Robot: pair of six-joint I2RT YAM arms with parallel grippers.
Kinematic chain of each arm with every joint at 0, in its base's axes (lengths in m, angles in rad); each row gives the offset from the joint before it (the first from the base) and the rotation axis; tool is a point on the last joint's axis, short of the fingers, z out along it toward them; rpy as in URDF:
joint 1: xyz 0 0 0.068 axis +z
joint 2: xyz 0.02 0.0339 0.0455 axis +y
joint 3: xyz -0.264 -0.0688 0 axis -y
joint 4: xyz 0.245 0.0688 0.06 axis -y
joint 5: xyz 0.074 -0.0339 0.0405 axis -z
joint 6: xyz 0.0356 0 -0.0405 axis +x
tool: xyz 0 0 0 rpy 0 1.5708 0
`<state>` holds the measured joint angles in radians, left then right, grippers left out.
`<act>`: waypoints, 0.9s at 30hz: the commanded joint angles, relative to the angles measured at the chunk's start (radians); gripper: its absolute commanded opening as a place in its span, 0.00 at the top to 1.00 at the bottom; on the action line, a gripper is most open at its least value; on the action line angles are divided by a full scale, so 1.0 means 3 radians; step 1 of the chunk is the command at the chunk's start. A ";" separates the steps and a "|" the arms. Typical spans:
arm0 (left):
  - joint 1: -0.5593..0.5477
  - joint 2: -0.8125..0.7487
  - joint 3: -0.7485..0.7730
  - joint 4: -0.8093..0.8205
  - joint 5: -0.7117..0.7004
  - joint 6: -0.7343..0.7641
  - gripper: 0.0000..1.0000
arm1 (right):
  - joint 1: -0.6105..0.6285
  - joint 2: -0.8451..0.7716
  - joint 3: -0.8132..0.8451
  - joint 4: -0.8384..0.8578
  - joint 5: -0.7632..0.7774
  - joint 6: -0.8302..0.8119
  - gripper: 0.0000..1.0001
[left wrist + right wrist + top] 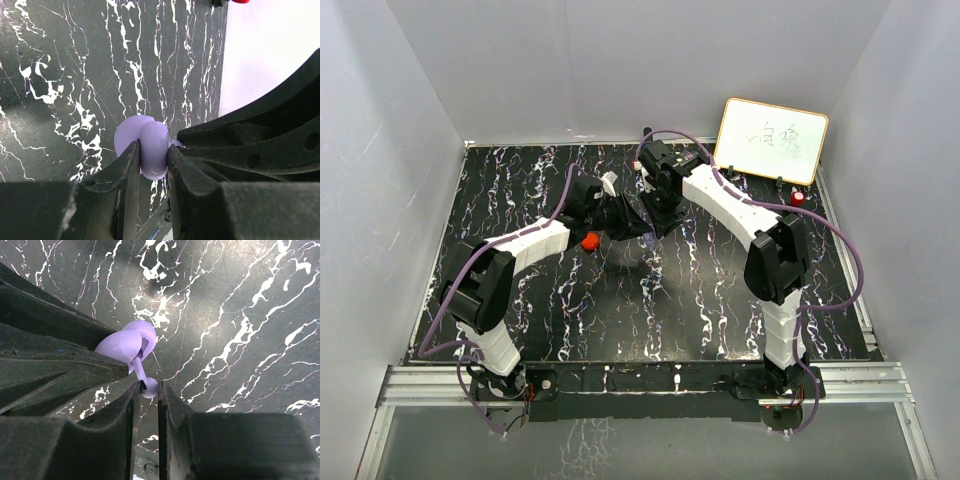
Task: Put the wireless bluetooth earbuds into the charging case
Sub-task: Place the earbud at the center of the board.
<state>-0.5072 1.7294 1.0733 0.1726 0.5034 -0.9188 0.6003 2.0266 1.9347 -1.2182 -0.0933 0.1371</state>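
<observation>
Left gripper (153, 152): jaws clamped on the lilac charging case (134, 136), one finger on each flank. Two rounded halves show, so I read the case as open. It looks lifted clear of the marbled black table (720, 300), about mid-table, but I judge that from the top view only. A small red-orange piece (590, 240) lies on the table just near-left of this gripper, untouched; I cannot make out what it is. Right gripper (148, 389): jaws pinched together on the stem of a lilac earbud (139, 369). The stem angles up and left, so the bud's head is at or just inside the gap between the case halves. Whether it has bottomed in its socket is hidden by the shell. Both tools meet nose to nose at the case. Far right, well apart from the work: a whiteboard (771, 140) leaning on the wall and a red-capped object (799, 198) beside it. Progress, my estimate: case secured, one earbud partly presented to it. Left to do: seat it fully, release the stem, and deal with any other earbuds, none of which I can see.
</observation>
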 commanded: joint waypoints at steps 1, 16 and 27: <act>-0.0023 -0.0053 0.0150 -0.0071 -0.0010 0.0055 1.00 | 0.0011 0.0038 0.0017 0.0010 0.0033 0.0018 1.00; -0.0055 -0.0045 0.0190 -0.0138 0.0009 0.0117 1.00 | 0.0014 0.0069 0.0011 0.0005 0.0057 0.0018 1.00; -0.0098 0.0005 0.0234 -0.0162 0.0015 0.0142 1.00 | 0.0014 0.0081 0.0024 0.0006 0.0045 0.0018 1.00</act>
<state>-0.5243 1.7309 1.0977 0.1223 0.4915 -0.8845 0.6010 2.0525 1.9335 -1.2247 -0.0883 0.1371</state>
